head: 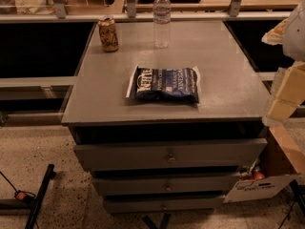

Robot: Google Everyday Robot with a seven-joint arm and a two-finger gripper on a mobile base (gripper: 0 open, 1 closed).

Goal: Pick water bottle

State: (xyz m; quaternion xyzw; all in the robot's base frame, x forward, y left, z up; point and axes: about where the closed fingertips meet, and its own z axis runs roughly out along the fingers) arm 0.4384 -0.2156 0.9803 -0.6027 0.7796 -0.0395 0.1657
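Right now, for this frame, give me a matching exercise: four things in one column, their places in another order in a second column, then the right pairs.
Things
1. water bottle
2. drink can
3. blue snack bag
4. gripper

Places
A. lying flat in the middle of the cabinet top
B. standing at the far edge of the top, near its middle
C. at the right edge of the view, off the cabinet's right side
D. standing at the far left corner of the top

Pairs: 1-B, 2-D, 3-A, 4-C
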